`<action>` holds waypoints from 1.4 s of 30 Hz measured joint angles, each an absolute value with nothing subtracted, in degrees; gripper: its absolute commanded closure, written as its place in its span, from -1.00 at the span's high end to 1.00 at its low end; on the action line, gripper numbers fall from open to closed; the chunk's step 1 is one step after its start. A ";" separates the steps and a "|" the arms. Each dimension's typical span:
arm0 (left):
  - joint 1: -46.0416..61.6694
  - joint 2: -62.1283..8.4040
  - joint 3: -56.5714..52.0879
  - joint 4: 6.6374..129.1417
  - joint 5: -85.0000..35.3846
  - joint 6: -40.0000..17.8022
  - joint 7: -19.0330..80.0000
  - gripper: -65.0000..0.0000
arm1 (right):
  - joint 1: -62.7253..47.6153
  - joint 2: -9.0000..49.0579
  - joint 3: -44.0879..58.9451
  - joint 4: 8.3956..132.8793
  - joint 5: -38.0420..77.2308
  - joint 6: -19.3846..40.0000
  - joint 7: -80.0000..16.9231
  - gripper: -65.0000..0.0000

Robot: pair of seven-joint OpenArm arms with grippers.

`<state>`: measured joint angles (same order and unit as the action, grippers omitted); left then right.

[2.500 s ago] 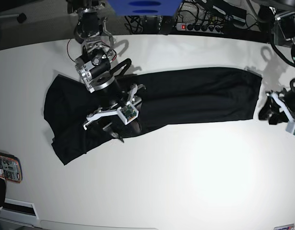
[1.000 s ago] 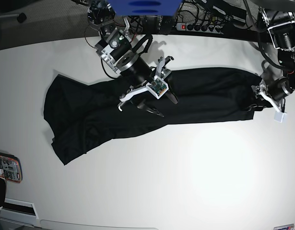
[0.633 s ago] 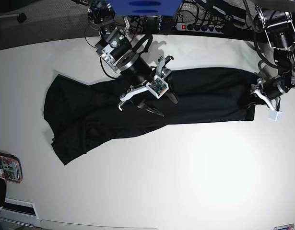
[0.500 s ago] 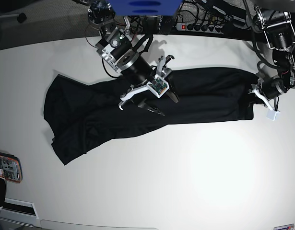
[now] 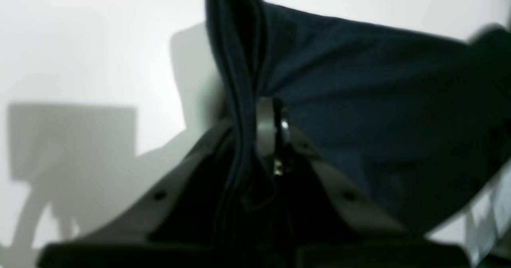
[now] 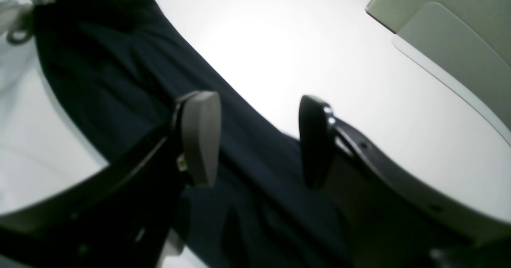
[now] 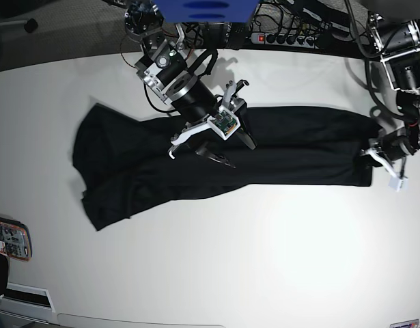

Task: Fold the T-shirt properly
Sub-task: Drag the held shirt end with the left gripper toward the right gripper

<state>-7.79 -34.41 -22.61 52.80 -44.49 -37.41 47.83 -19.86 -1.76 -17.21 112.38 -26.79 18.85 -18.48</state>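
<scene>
Dragged rightward since earlier, the T-shirt (image 7: 216, 154) lies stretched, its right edge pinched in the closed left end effector (image 7: 373, 152). Right end effector (image 7: 223, 140) hovers open above mid-shirt, empty; bare bench (image 7: 264, 260) fills the lower frame.

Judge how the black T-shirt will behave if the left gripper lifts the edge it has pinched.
Probably floppy: the T-shirt lies wrinkled on the table, and the edge in the left gripper doubles over in layers. The rest would likely drag along rather than rise stiffly. It looks light, so the pinch should hold.

The black T-shirt (image 7: 278, 147) lies stretched across the white table (image 7: 264, 253); right pincer (image 7: 227, 137) hovers above it.
</scene>
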 measured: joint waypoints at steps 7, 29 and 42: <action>-7.86 -38.30 -26.02 51.40 -44.36 -37.87 45.69 -1.00 | -19.05 -1.72 -15.77 112.40 -26.81 18.44 -18.28 -0.08; -11.40 -20.73 -26.68 72.38 -44.10 -26.44 62.13 -1.00 | -19.20 -1.87 -15.46 112.40 -26.81 18.63 -18.61 -0.08; -9.04 -13.89 -26.48 77.01 -47.81 -25.82 66.61 -1.00 | -17.65 -1.91 -15.49 112.40 -26.79 18.68 -18.70 -0.08</action>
